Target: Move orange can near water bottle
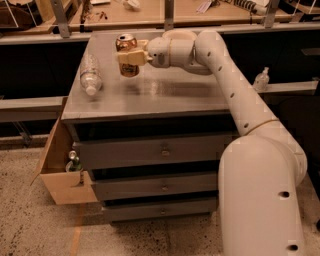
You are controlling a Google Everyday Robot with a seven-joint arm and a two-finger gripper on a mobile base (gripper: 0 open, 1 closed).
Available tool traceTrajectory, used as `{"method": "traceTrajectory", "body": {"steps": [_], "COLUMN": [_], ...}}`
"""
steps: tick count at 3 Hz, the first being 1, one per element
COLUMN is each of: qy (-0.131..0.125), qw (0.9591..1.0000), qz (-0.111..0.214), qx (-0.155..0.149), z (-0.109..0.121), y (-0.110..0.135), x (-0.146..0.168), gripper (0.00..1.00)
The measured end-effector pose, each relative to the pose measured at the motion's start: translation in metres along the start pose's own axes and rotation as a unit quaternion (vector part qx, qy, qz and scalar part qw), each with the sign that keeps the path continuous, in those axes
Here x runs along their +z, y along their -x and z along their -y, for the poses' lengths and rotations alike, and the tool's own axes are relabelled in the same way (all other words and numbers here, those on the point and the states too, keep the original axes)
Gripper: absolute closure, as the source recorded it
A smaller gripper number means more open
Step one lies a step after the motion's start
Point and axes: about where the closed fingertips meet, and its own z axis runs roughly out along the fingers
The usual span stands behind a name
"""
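The orange can (pixel 128 54) is upright, held a little above the grey cabinet top (pixel 165 92) near its back middle. My gripper (pixel 131 56) is shut on the orange can, gripping its middle from the right. The water bottle (pixel 90 73) lies on its side near the top's left edge, white cap towards the front. The can is to the right of the bottle, a short gap between them.
The cabinet has three drawers (pixel 160 150) below the top. A cardboard box (pixel 57 172) with small silvery containers (pixel 74 161) hangs at its left side. A small pump-top bottle (pixel 261 79) stands on a rail at the right. A workbench (pixel 165 12) runs behind.
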Motion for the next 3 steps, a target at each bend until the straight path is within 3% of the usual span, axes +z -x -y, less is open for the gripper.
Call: {"method": "traceTrajectory", "body": {"steps": [1, 2, 3], "qy": [0.008, 0.0, -0.009], "qw": [0.9999, 0.9996, 0.9989], "qz": [-0.003, -0.017, -0.024], "qx": [-0.009, -0.022, -0.038], "z": [-0.007, -0.009, -0.009], "y": [-0.011, -0.022, -0.03], "x": [0.021, 0.036, 0.045], "gripper": [1.0, 0.83, 0.51]}}
